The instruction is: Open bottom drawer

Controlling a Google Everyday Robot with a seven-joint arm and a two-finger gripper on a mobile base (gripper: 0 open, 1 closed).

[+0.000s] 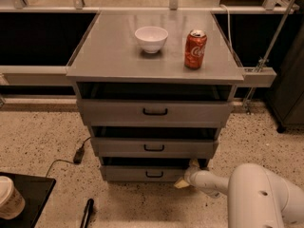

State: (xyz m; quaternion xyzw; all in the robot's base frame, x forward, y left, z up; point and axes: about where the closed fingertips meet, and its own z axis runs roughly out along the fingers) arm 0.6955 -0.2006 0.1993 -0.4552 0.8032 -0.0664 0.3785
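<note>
The grey metal cabinet has three drawers. The bottom drawer (142, 173) is the lowest and narrowest, with a small black loop handle (154, 175); a dark gap shows above its front. My gripper (187, 174) reaches in from the lower right on a white arm (256, 194). Its pale fingertips sit at the right end of the bottom drawer's front, near the cabinet's right leg and to the right of the handle.
On the cabinet top (114, 51) stand a white bowl (151, 38) and a red soda can (195, 49). A black cable with a plug (78, 154) lies on the speckled floor at left. A paper cup (9, 197) rests on a black tray at lower left. Dark shelving runs behind.
</note>
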